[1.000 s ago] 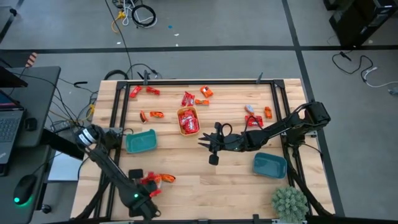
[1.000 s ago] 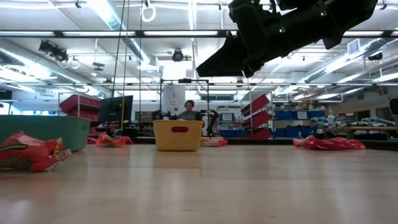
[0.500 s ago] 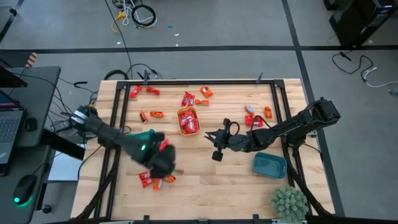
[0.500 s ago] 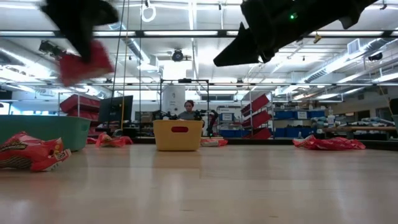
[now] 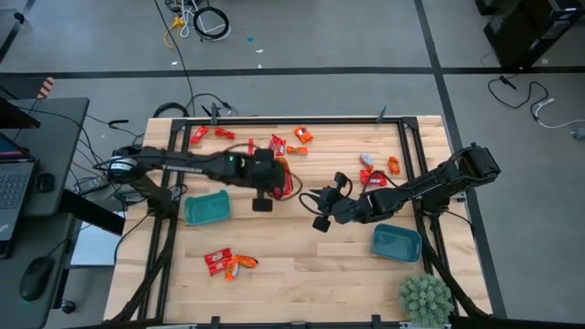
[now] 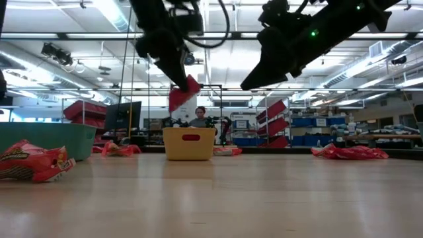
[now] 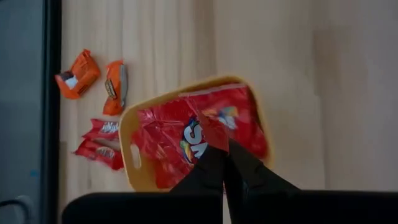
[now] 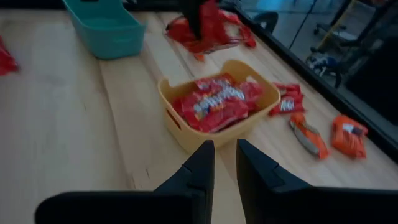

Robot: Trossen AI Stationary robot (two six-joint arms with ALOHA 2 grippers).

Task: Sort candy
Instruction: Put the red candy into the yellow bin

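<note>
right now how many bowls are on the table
3: a yellow bowl mid-table under the left gripper, a teal bowl toward the left edge, a blue bowl near the right front.

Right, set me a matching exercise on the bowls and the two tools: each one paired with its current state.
Things:
1. yellow plastic bowl
2. left tool
3. right tool
4. teal plastic bowl beside the left arm

States:
A. empty
B. shut on a red wrapped candy, above the yellow bowl
C. filled with red wrapped candies
D. fingers apart, nothing between them

Pairs: 1-C, 2-B, 3-D, 4-A
</note>
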